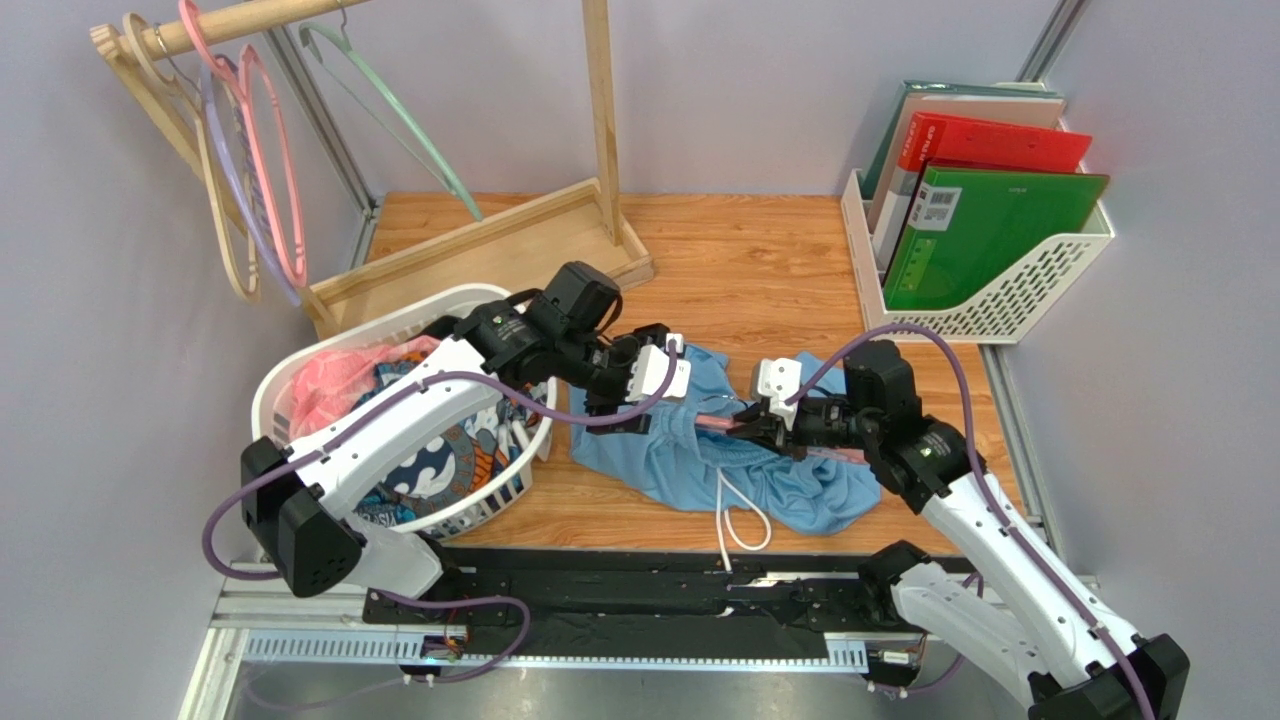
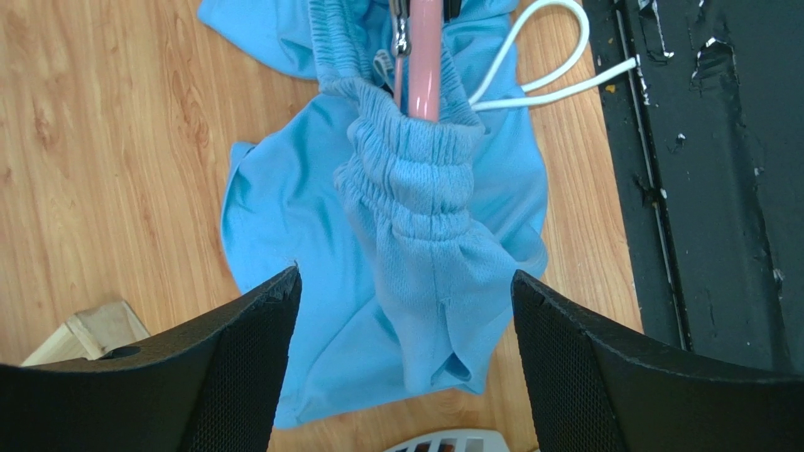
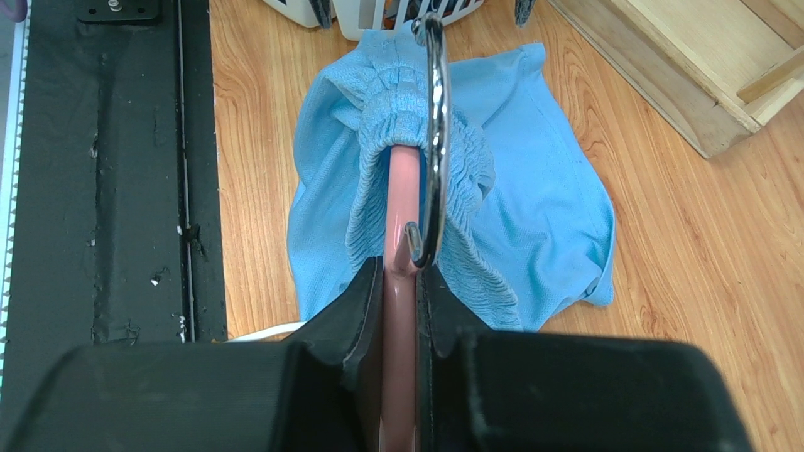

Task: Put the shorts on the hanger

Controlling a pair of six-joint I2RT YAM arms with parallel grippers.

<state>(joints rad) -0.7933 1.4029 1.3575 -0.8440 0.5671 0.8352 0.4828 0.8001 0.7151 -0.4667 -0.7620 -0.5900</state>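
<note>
Right claw [image 3: 401, 278] clamped the hanger [image 3: 404, 188], its arm threaded through the waistband of the shorts [image 3: 547, 188], which lay bunched on the bench [image 3: 679, 282]. Left claw [image 2: 406, 282] hovered over them, spread wide, holding nothing.

Table [image 1: 751, 255] holds shorts [image 1: 819, 488], basket [image 1: 323, 338], perhaps file-rack [image 1: 1022, 293].

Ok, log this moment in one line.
left end effector: open, above shorts | right end effector: shut on hanger | hanger: pushed into waistband | shorts: lying on table
</note>
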